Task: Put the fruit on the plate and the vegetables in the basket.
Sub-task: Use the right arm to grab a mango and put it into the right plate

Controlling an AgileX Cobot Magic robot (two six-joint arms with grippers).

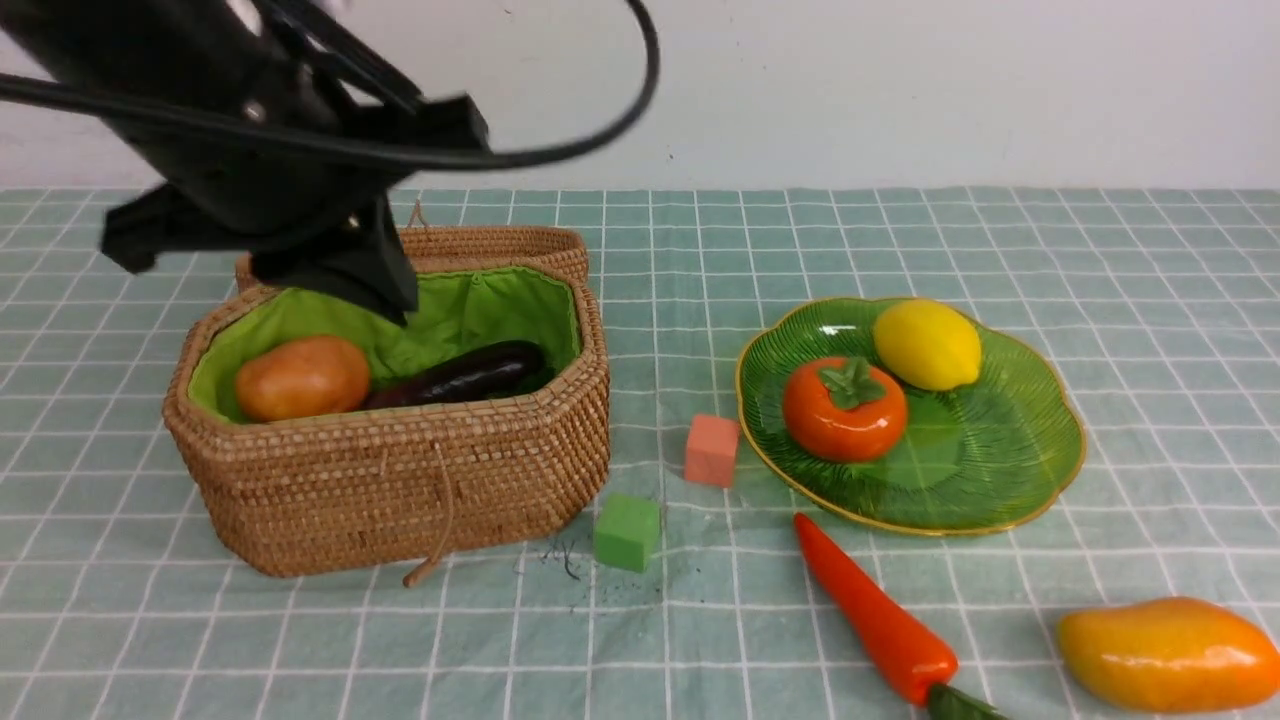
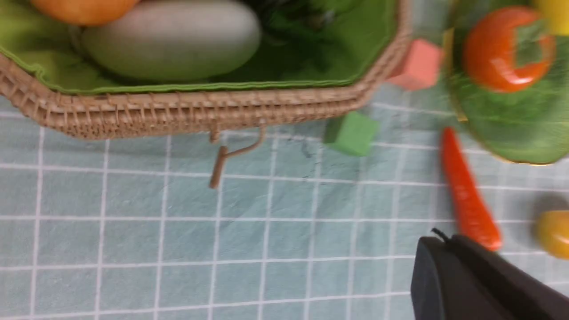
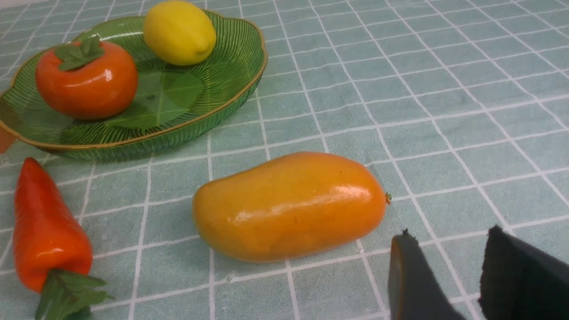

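The basket sits left of centre in the front view, holding the potato, eggplant and radish. Above it hangs the left gripper, fingers pressed together, empty. The plate, right of centre, carries the persimmon and lemon. The mango and carrot lie at lower right. Near the mango, the right gripper has its fingers spread, empty.

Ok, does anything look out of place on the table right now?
Yes: the carrot and mango lie on the cloth, outside basket and plate. Dark specks mark the cloth beside the green cube.
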